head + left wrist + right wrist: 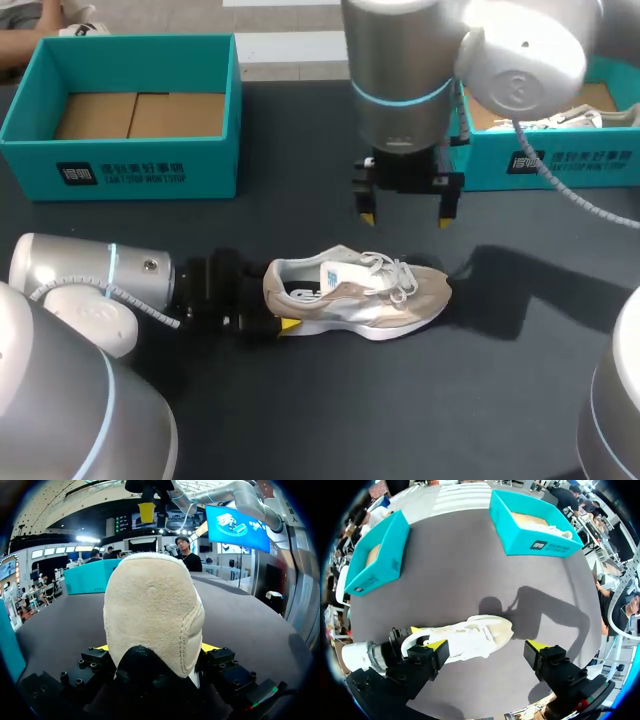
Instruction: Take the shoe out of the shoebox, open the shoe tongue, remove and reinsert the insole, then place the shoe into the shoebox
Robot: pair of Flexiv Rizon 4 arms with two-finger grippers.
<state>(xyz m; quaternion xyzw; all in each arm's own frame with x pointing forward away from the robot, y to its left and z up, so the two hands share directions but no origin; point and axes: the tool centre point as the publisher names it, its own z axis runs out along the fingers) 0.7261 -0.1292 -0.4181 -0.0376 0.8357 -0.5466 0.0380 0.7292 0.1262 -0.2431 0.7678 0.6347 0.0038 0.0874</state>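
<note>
The sneaker (360, 295) stood on its sole on the table (300, 420), outside the empty teal shoebox (140, 170), with the left gripper (280, 308) clamped across its heel (155, 610) from both sides. The right gripper (406, 216) hung above the sneaker, jaws apart and holding nothing. Opening the tongue (338, 275) appeared to call for descending at the collar, pinching only the tongue edge, and drawing it toward the toe while the heel clamp held firm.

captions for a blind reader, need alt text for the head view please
A beige shoe stands on the dark table, its heel clamped in the left gripper; the right gripper hangs open above it. Two teal shoeboxes sit behind.
</note>
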